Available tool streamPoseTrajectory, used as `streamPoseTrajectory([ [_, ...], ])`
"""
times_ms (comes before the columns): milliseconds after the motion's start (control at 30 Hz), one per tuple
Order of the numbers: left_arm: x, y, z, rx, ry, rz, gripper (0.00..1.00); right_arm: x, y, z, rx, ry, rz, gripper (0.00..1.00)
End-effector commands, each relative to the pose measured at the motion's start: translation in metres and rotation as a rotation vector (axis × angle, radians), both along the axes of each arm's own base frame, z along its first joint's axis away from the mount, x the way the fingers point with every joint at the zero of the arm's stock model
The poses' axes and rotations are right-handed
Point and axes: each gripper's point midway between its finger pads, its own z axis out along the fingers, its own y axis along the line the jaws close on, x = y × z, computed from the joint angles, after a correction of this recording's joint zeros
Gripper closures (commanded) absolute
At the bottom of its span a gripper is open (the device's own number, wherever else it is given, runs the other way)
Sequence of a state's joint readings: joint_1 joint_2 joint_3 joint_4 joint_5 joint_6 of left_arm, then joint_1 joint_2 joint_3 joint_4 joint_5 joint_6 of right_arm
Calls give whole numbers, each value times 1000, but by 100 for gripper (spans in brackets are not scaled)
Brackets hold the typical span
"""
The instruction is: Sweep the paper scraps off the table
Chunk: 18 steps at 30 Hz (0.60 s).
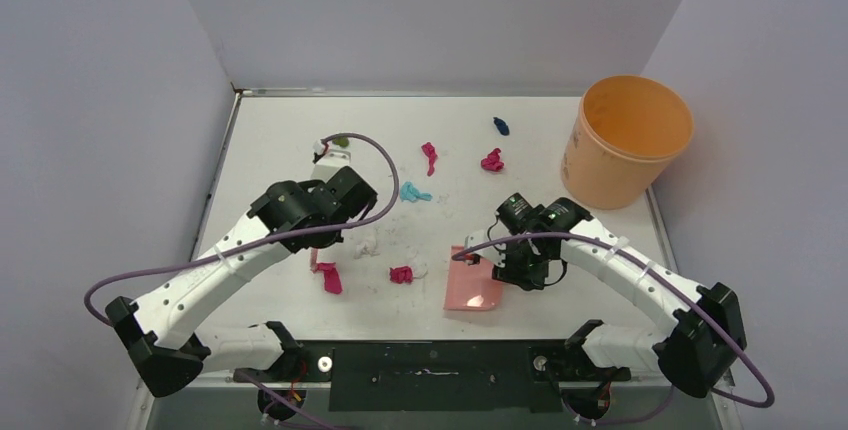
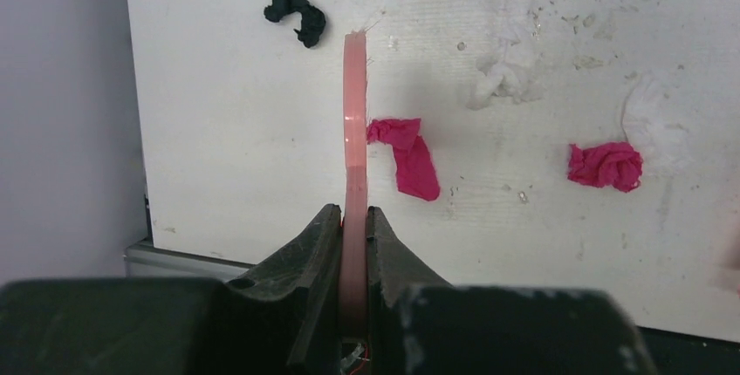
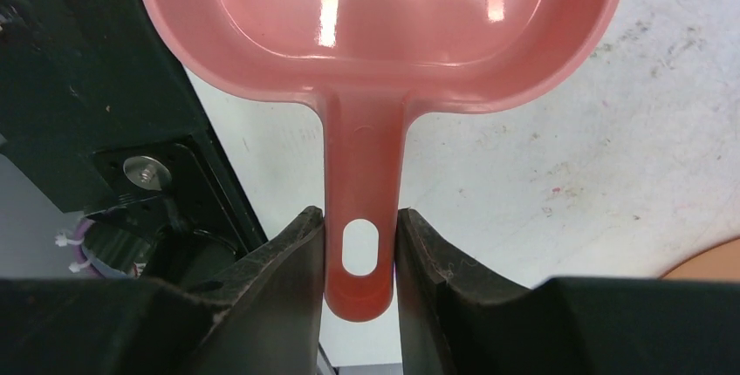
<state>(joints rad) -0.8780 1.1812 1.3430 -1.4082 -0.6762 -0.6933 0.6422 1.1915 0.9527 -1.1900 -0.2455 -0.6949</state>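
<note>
We see the left gripper (image 2: pixel 353 214) clamped on a thin pink plastic brush handle (image 2: pixel 353 113) near crumpled magenta paper scraps (image 2: pixel 414 161) — the right gripper (image 3: pixel 359 218) pinches the handle of a pink plastic dustpan (image 3: pixel 384 26)

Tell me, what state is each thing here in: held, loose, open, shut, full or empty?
Left gripper, shut on the brush.
Right gripper, shut on the dustpan handle.
Brush, gripped, over the table.
Dustpan, gripped, empty.
Scraps, loose, scattered on the table, none swept up.
Bucket, upright, open-topped.
</note>
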Motion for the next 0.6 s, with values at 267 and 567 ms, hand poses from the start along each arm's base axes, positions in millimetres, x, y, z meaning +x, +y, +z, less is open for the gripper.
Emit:
streamPoseTrajectory([
  [267,79,-53,4,-41,-31,-202,100,21,16,-25,-86,-83,14,92],
  [567,98,-66,-17,-80,37,-240,100,24,26,-47,-18,-66,13,79],
])
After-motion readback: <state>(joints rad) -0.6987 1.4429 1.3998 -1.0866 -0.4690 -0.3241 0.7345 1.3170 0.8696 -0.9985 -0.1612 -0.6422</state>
